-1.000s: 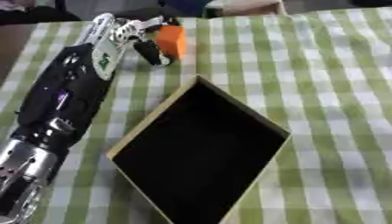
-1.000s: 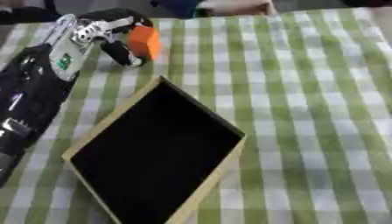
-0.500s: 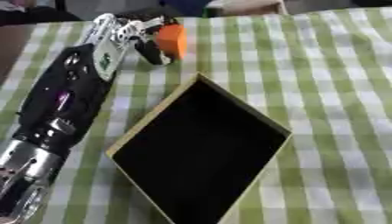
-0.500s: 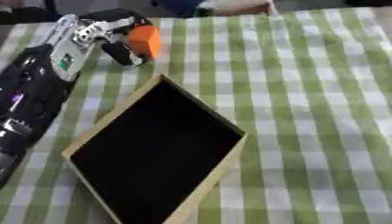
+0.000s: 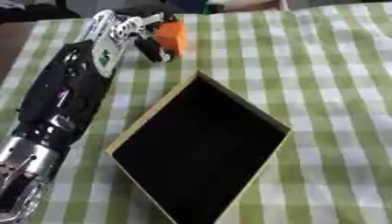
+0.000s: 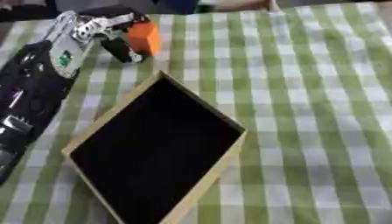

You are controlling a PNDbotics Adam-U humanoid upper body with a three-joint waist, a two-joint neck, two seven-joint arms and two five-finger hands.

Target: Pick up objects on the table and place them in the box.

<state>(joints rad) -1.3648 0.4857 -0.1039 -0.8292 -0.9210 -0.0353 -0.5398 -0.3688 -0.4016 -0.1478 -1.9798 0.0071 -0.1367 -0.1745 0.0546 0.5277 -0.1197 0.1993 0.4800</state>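
Left hand point(image 5: 128, 31) curls its fingers around an orange block point(image 5: 171, 36) near the table's point(image 5: 337, 78) far left corner, just beyond the open box point(image 5: 201, 151), whose dark inside faces up.

Orange block point(image 5: 171, 37) far left, open black-lined box point(image 5: 198, 148) set cornerwise, near

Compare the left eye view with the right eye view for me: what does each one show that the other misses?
Only the left eye view shows the silver lower end of the left arm near the bottom corner. Only the right eye view shows a wider stretch of the checked cloth to the right of the box. Both show the left hand with its fingers curled round the orange block at the far side of the table, and the black-lined box lying askew, with nothing seen inside it. The right hand shows in neither.
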